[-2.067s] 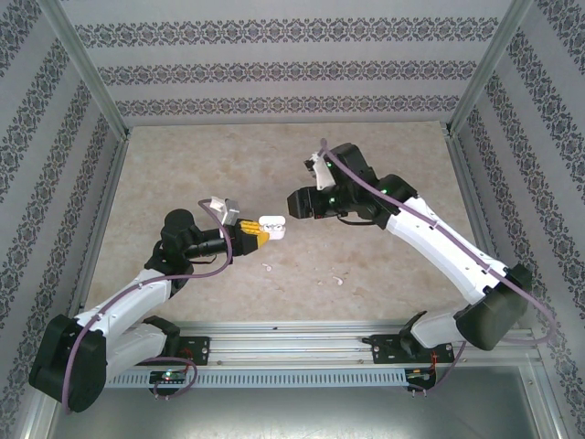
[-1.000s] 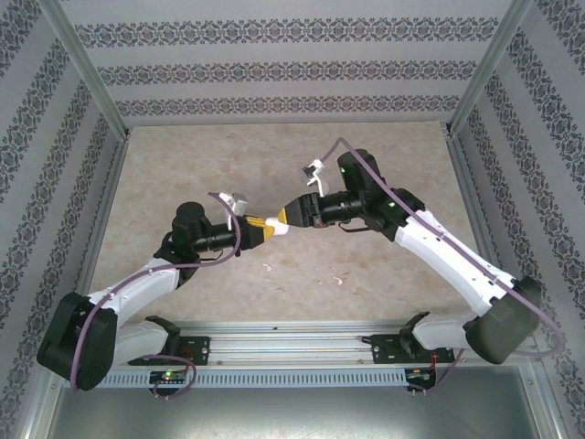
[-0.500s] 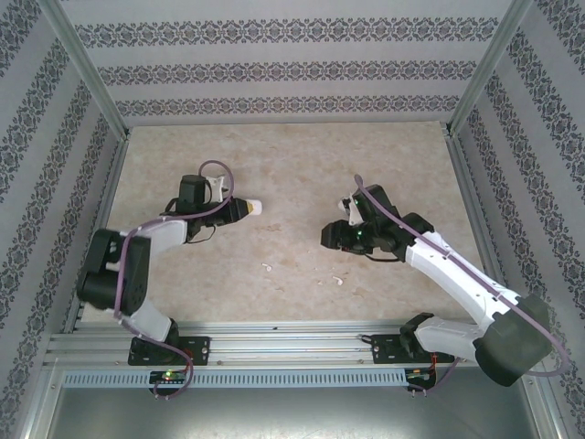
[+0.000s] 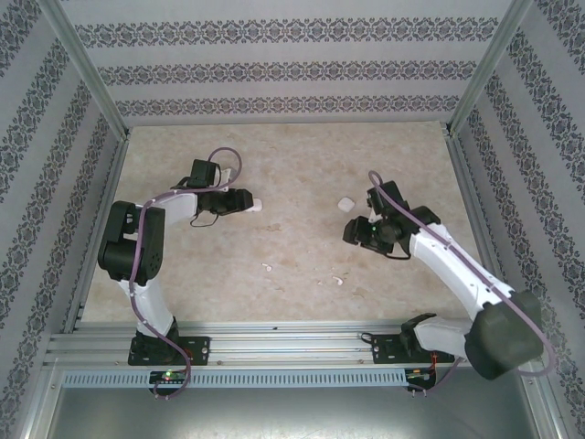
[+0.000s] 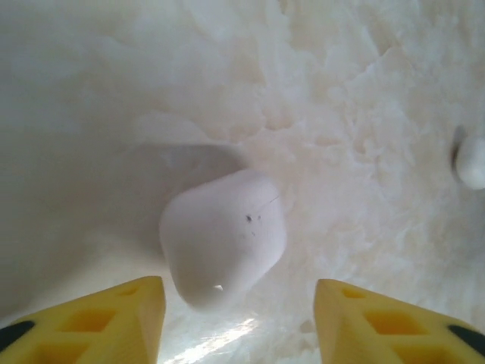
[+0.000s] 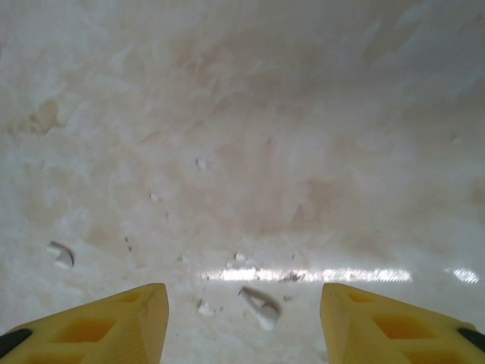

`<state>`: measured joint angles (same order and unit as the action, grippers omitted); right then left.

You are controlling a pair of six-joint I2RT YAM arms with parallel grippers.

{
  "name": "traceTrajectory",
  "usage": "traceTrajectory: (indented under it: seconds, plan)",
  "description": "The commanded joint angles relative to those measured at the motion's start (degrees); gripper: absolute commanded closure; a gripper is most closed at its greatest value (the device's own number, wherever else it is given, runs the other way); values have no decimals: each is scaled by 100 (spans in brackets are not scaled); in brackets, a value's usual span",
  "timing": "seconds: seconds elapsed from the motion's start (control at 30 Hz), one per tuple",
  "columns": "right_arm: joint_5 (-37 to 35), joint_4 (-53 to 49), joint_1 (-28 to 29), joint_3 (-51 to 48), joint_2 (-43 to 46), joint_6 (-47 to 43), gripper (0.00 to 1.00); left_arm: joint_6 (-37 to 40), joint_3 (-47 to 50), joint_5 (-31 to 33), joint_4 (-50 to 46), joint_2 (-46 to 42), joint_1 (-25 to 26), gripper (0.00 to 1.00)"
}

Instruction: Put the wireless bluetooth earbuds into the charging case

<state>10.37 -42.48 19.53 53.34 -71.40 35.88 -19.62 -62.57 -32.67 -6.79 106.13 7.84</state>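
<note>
Both claws empty, earbuds lying loose outside the cases.
The left claw (image 5: 239, 288) stands spread, and a white case (image 5: 223, 227) lies between its fingertips, untouched, in the lower middle of its wrist view; the lid looks shut. The right claw (image 6: 242, 292) is spread too, with one earbud (image 6: 260, 305) on the table (image 6: 303, 114) at the lower edge and another earbud (image 6: 61, 255) at the left. I judge the picking step is in hand: the right claw must lower and pinch gently, and a case needs opening.

left case (image 4: 254, 205) | right case (image 4: 346, 203), well apart | earbuds (image 4: 267, 268) before, between them
</note>
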Motion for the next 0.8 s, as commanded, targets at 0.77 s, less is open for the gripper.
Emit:
traceTrajectory:
  seconds: [0.77]
  plan:
    - [-161,-868,-793,4721,-5484,-953,36,-294,389,-76,672,-403,1334,41]
